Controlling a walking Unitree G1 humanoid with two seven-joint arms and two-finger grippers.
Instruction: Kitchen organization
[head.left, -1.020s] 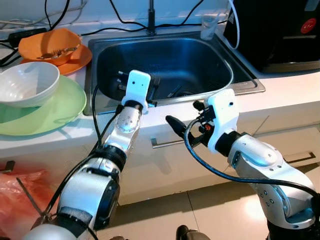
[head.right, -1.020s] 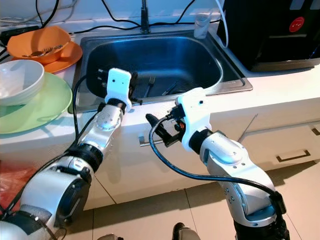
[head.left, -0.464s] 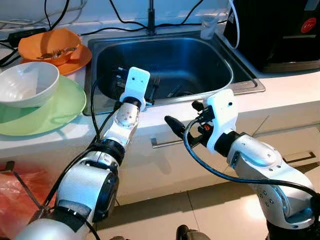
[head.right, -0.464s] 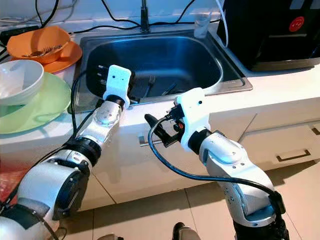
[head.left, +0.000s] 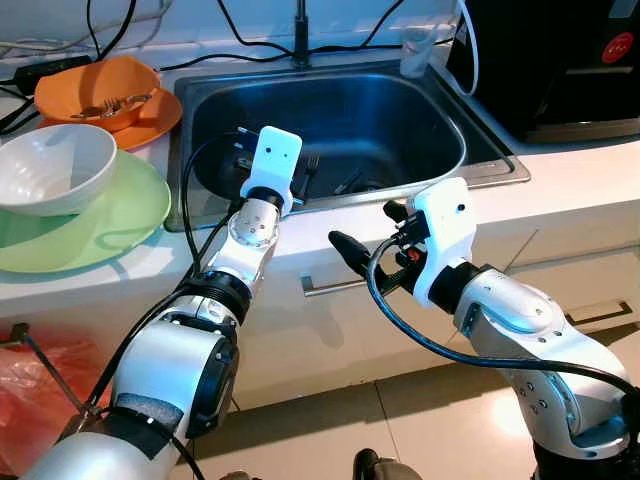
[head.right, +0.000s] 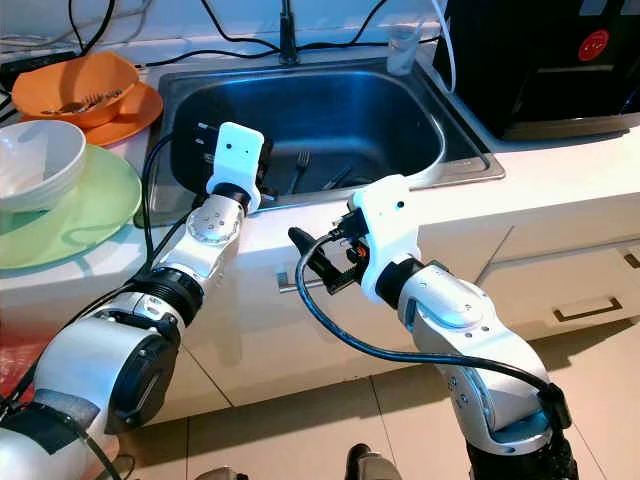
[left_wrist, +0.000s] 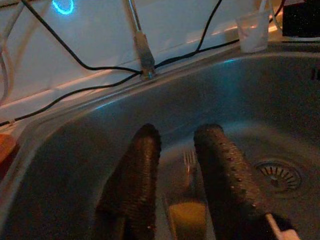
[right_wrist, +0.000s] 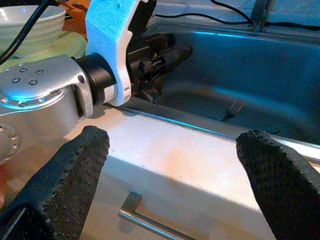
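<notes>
2 fingers of the left hand (left_wrist: 175, 185), parted and holding nothing, reach over the sink (head.left: 330, 110) rim toward the fork (left_wrist: 189, 165) lying inside it, presumably to lift it, while the right hand (right_wrist: 172, 185) waits spread before the sink.

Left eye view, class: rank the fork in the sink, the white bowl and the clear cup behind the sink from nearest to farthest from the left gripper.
1. Fork: on the sink floor, just beyond the left gripper.
2. White bowl: on the green plate, on the counter to the robot's left.
3. Clear cup: on the sink's back rim, far right corner.
</notes>
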